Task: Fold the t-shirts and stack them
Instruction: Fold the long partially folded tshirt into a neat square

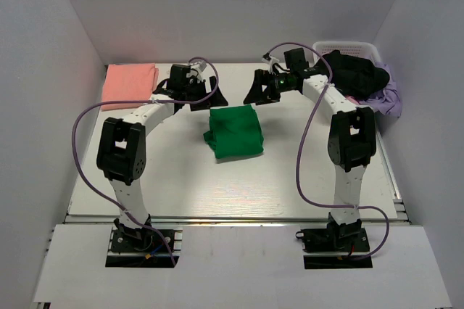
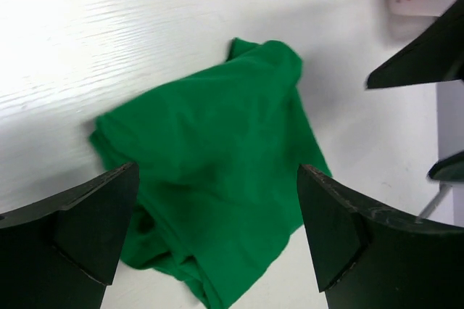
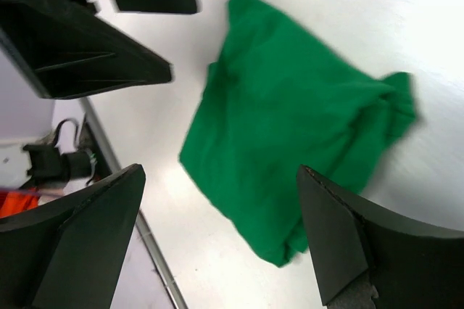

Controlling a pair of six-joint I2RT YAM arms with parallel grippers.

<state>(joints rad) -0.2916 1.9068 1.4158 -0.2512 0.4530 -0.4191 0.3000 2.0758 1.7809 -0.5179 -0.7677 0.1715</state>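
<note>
The left claw (image 2: 217,178) and the right claw (image 3: 217,175) both hang wide open and empty over the green shirt (image 1: 235,132), which lies folded on the tabletop (image 1: 217,189) beneath them, probably ready for stacking with the pink shirt (image 1: 130,83) just beyond the left claw.

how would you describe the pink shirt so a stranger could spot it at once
Start at the white table and go to its far left corner. There lies the salmon-pink t-shirt, folded flat into a neat rectangle. The green t-shirt sits mid-table, rumpled.
</note>
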